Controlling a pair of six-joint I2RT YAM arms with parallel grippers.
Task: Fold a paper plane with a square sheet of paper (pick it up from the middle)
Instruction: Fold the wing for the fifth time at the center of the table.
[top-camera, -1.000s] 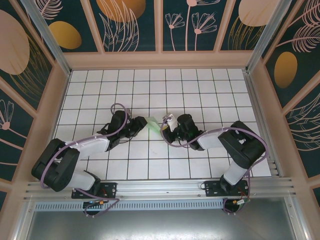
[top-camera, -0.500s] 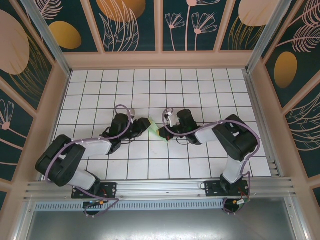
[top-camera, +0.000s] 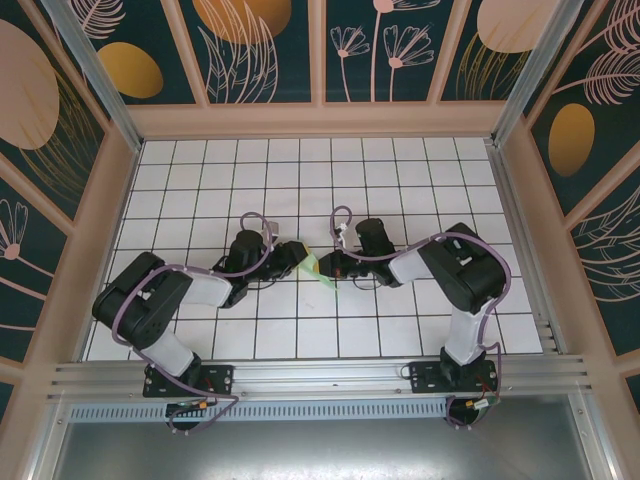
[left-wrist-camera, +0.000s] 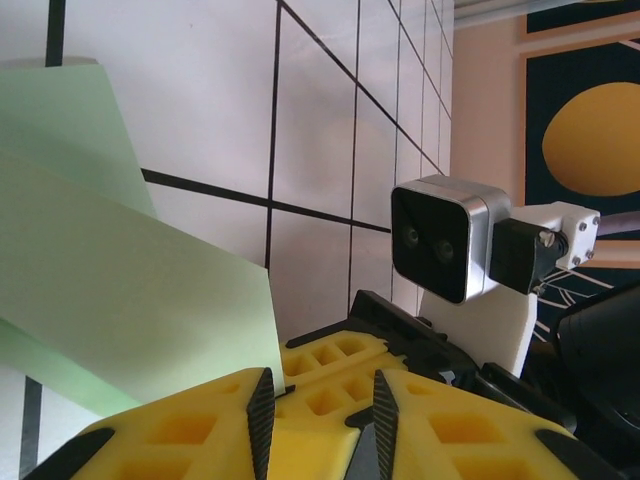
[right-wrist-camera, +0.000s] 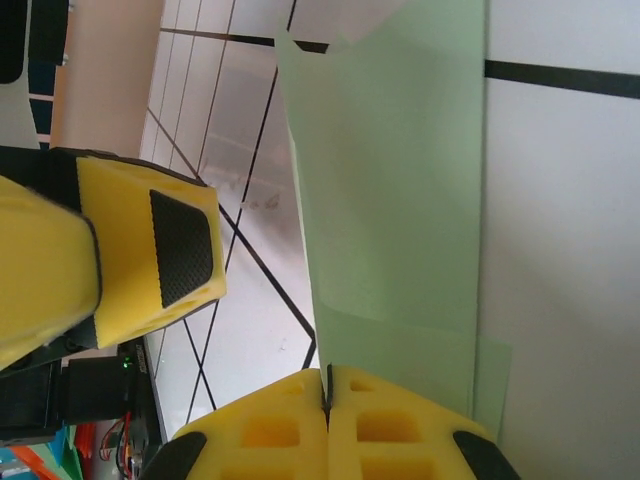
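From their bases at the near edge of the table, the left arm and right arm bend inward, and their grippers meet tip to tip about midway between the left and right edges, a little closer to the near edge than the far one. The right gripper has its two yellow fingers pressed flat together, with only a thin dark seam between them. It pinches the near end of the sheet of paper, which runs away from the fingertips as a narrow pale mint-green strip. The strip is folded over itself (a second layer shows as a step just past the fingertips). The left gripper faces it from the other side with its fingers spread well apart, the black pads turned toward each other across an open gap. A yellow finger of the right gripper shows in that gap just beyond the tips, and behind it sits the right arm's silver wrist camera. In the left wrist view the paper slopes down in two creased planes, and its lower corner ends right at the tip of one left finger. Whether it touches that finger cannot be told, but the paper does not lie between the left pads. From the right wrist view, one left finger's black pad stands just beside the strip, apart from it. Beyond the grippers the white gridded tiles run on to the far edge.
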